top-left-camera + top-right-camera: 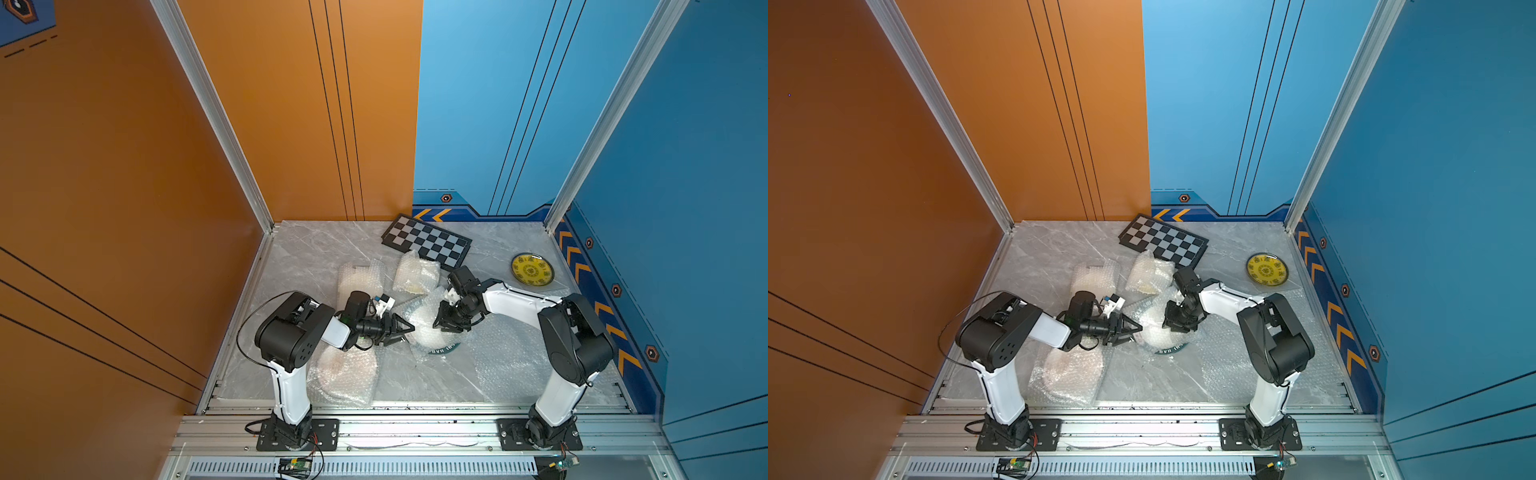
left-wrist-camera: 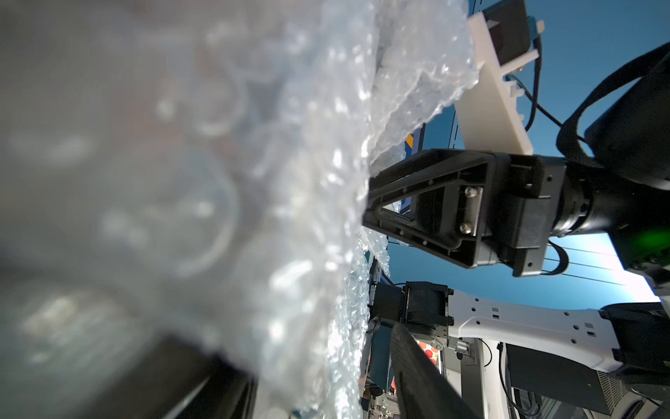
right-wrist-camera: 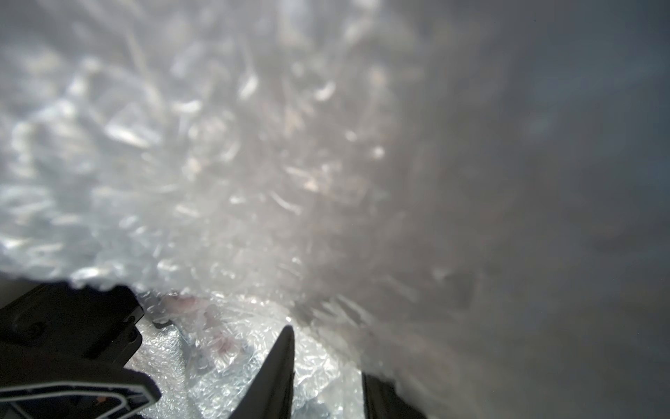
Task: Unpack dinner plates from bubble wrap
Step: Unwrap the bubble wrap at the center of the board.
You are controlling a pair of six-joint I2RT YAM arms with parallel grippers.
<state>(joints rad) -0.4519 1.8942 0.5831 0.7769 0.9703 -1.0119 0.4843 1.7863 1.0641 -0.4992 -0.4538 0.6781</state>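
Bubble wrap (image 1: 424, 328) bunches around a white green-lettered plate (image 1: 445, 350) at mid-surface, with only an arc of the plate's rim showing. The left arm reaches in low from the near-left corner, and the left gripper (image 1: 409, 333) has its jaws spread about the wrap's edge. The right arm bends down from the near-right corner, its right gripper (image 1: 439, 324) pinched on a raised fold. A wrapped bundle (image 1: 345, 374) lies by the near edge and a loose sheet (image 1: 511, 361) by the right edge. Bare marble surface (image 1: 299, 257) shows toward the far-left corner. A yellow plate (image 1: 532, 270) sits unwrapped near the far-right corner, and a checkerboard (image 1: 428, 241) lies at the far edge.
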